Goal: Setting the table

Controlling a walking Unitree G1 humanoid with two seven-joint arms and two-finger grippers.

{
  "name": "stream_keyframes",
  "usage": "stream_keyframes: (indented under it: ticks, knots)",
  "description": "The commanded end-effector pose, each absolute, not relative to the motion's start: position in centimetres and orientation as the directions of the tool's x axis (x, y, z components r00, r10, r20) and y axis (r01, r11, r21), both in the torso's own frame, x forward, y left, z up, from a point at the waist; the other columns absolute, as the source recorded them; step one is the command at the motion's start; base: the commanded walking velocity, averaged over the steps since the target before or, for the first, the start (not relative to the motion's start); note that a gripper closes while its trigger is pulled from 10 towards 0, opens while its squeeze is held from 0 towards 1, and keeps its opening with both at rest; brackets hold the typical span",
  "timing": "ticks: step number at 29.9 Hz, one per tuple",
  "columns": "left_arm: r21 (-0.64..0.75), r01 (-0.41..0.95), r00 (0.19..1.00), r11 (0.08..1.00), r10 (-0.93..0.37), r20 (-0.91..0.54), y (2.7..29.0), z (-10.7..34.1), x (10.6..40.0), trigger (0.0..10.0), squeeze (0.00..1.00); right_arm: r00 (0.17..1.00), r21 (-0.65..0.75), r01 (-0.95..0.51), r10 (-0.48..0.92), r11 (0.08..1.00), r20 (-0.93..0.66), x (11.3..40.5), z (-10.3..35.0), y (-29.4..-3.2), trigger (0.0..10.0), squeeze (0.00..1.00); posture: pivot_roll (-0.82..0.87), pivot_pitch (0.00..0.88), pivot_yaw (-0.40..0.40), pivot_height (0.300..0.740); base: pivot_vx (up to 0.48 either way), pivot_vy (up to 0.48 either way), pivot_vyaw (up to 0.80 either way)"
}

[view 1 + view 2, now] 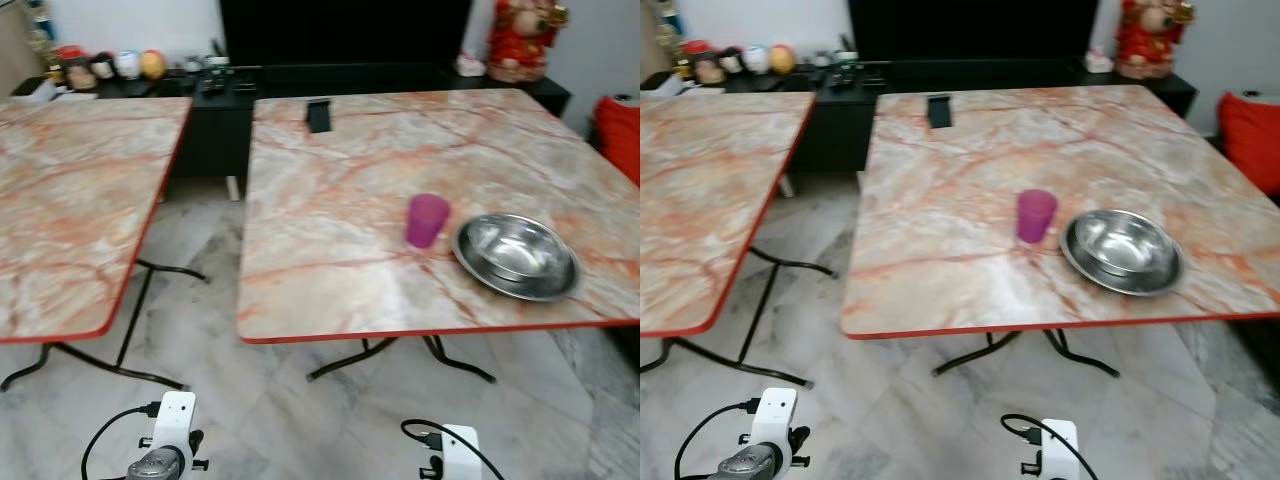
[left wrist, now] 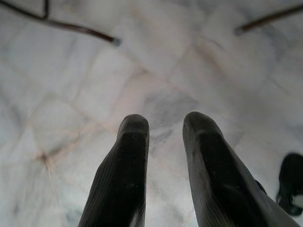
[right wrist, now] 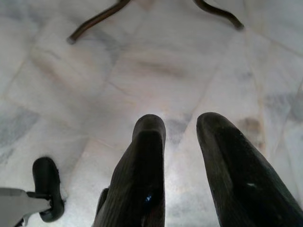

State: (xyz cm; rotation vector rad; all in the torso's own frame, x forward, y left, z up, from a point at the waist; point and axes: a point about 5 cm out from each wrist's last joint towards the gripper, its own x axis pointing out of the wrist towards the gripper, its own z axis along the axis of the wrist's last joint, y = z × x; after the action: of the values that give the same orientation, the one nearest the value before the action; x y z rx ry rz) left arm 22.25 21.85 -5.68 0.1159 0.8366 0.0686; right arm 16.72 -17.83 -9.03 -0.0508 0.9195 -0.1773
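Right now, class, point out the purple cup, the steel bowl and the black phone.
purple cup [image 1: 427, 220]: left eye view, on its side wall.
steel bowl [image 1: 517, 256]: left eye view, on its inner base.
black phone [image 1: 318, 115]: left eye view, on its face.

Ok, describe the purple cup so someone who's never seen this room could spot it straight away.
Find the right-hand marble table with the red edge. Near its front edge sits a steel bowl; the purple cup stands upright just left of it, the only coloured, tall item there.

Two red-edged marble-pattern tables [image 1: 90, 200] stand centre and left on grey marble floor [image 1: 270, 400]; black cabinet [image 1: 380, 75] along top.
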Motion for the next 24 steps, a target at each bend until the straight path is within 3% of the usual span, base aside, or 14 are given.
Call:
stream_keyframes:
  ticks: [1,17,24]
  knots:
    - [0.152,-0.032,0.652,0.988,0.136,-0.746,22.6,-5.7,21.9,10.0,0.0,0.596,-0.086,0.115,-0.138,0.99,-0.791,16.9,-9.0,-16.9,10.0,0.0,-0.01,0.0,-0.002,0.74,0.0,0.48,0.8]
    - [0.152,-0.042,0.665,0.987,0.142,-0.734,22.5,-5.2,22.9,10.0,0.0,0.598,-0.081,0.1,-0.125,0.992,-0.792,17.0,-9.0,-16.8,10.0,0.0,0.0,0.0,-0.006,0.74,0.0,0.48,0.0]
    - [0.153,-0.043,0.665,0.987,0.143,-0.733,22.4,-5.1,23.0,10.0,0.0,0.597,-0.071,0.104,-0.119,0.992,-0.793,16.9,-9.1,-16.7,10.0,0.0,0.0,0.0,-0.005,0.74,0.0,0.48,0.64]
